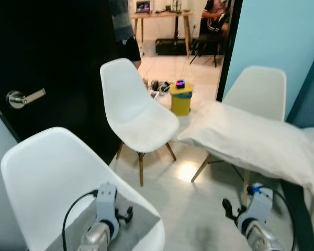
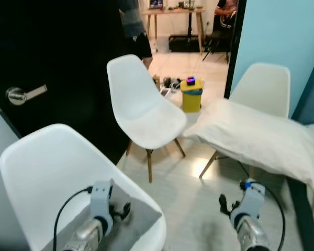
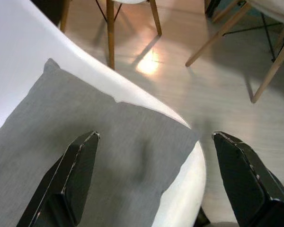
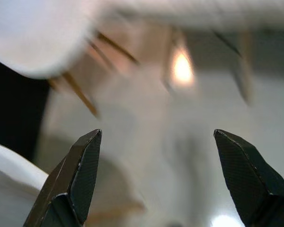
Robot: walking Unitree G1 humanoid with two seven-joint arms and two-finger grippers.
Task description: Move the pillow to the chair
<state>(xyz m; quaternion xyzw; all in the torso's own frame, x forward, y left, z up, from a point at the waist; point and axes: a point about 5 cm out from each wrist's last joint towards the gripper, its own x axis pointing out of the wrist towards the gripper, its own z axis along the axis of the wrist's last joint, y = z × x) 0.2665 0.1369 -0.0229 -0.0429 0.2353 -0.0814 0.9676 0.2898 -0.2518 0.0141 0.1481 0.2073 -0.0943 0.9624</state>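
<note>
Grey fabric lay nearest, at the lower left of the frame: a flat grey cushion (image 1: 115,222) on the seat of the closest white chair (image 1: 47,172), with the left gripper (image 3: 154,182) hovering just above it, its black fingers (image 3: 73,177) spread wide and holding nothing. At the lower right the right gripper (image 4: 158,177) hung over bare floor, its fingers likewise well apart and empty; that wrist picture was blurred, so little else could be read from it.

Further in, at the right middle, the white pillow (image 1: 256,144) — the task's thing — lay long and slack across the seat of the right-hand chair (image 1: 256,91), one corner drooping off the front edge toward the room's centre. In my judgement the step in hand was the reach for it, and it would go best with the right gripper taking the overhanging corner or a deep pinch of the near edge, since a soft pillow sags and can slip from a shallow hold.

Beyond stood an empty white chair (image 1: 133,107) at centre — probably the roomiest landing spot, though which chair is meant I cannot tell. Farther back sat a yellow bin (image 1: 181,98) in the doorway, to be cleared when swinging the pillow across.
</note>
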